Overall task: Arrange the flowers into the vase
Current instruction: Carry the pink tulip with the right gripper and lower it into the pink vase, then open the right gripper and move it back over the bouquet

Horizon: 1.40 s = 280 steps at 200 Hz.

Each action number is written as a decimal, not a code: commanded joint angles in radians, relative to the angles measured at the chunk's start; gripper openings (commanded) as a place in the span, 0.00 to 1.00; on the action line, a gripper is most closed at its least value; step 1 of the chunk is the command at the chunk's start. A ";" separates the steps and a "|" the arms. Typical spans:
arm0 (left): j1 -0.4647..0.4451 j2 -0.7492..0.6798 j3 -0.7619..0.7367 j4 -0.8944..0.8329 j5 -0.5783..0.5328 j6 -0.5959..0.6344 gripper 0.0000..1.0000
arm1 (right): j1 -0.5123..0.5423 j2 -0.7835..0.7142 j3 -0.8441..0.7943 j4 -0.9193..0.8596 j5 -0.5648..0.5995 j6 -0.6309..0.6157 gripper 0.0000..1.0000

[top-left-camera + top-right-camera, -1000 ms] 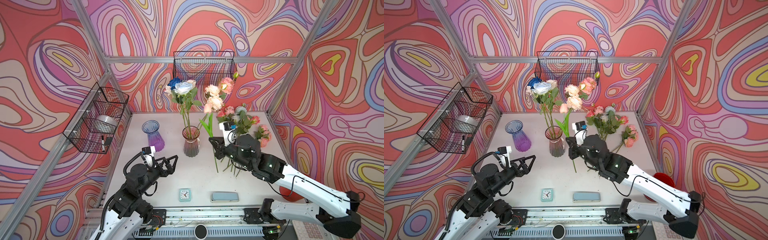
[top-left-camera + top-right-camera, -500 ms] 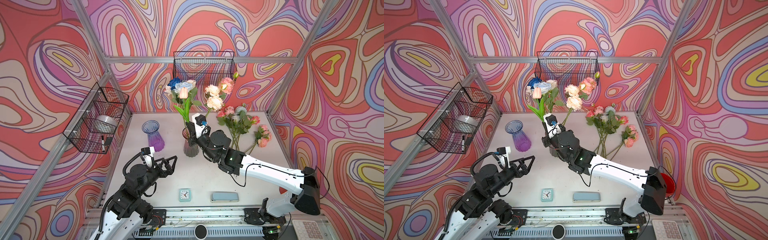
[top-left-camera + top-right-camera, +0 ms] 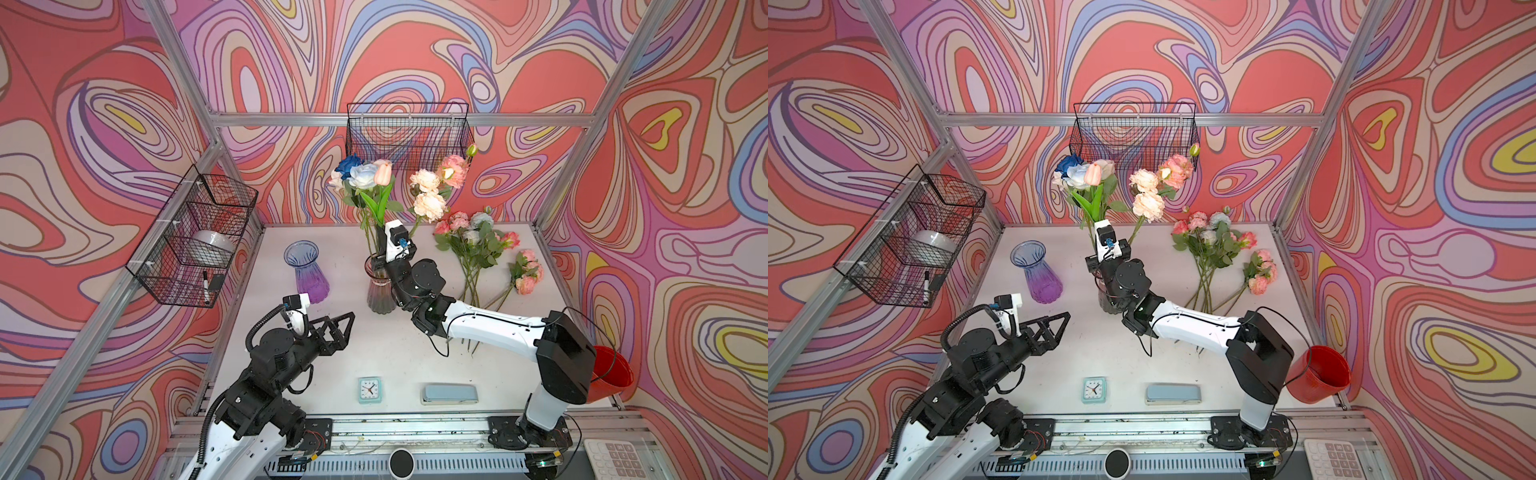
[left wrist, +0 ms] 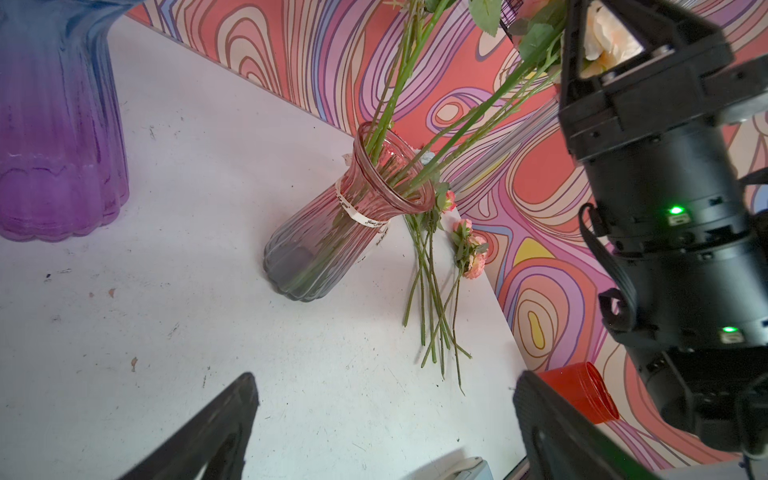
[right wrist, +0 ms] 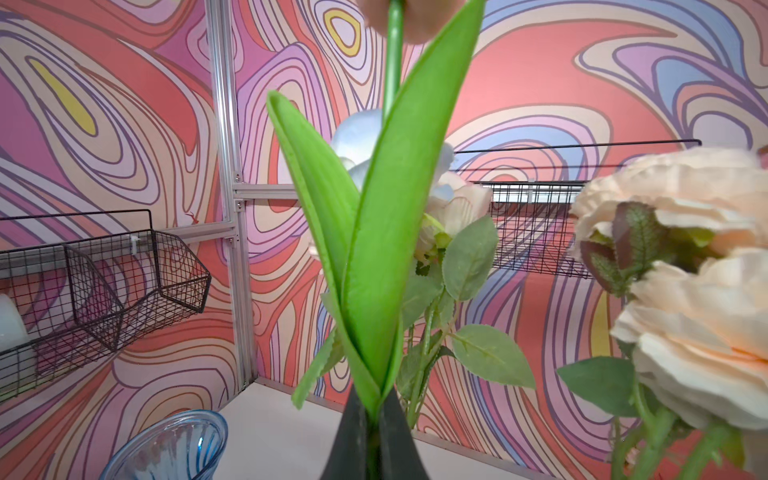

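A ribbed pink-to-grey glass vase (image 3: 380, 297) (image 3: 1111, 301) (image 4: 345, 220) stands mid-table and holds several flowers with dark blue, pale blue, cream and peach heads. My right gripper (image 3: 380, 239) (image 5: 371, 411) is just above its mouth, shut on the green stem of a peach tulip-like flower (image 3: 382, 174) (image 3: 1093, 174) with two broad leaves (image 5: 374, 249), held upright among the bouquet. The stem's lower end is hidden. More flowers (image 3: 473, 245) (image 3: 1212, 241) (image 4: 432, 299) lie loose on the table at the right. Low at the front left, my left gripper (image 3: 347, 328) (image 3: 1061, 326) (image 4: 386, 376) is open and holds nothing.
An empty blue-to-purple vase (image 3: 309, 270) stands left of the pink one. A small clock (image 3: 370, 390) and a blue-grey case (image 3: 449, 394) lie near the front edge. A red bucket (image 3: 611, 374) hangs off the right side. Wire baskets (image 3: 195, 237) (image 3: 409, 133) hang on the walls.
My right arm has swung left from the loose flowers, carrying the tulip-like flower to the pink vase and standing it upright among the bouquet. The left arm has not moved.
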 commanded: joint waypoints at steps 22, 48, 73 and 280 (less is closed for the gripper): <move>-0.001 -0.015 0.020 -0.012 0.005 0.000 0.98 | 0.000 0.036 -0.035 0.029 0.040 0.037 0.08; -0.002 -0.009 0.023 -0.010 0.011 0.002 0.98 | 0.001 -0.026 -0.087 -0.055 0.037 0.104 0.42; -0.002 -0.002 0.030 -0.001 0.017 0.000 0.98 | 0.011 -0.102 -0.136 -0.146 0.022 0.173 0.50; -0.001 0.066 -0.013 0.031 0.035 -0.038 0.98 | -0.348 -0.671 -0.541 -1.245 -0.240 0.945 0.51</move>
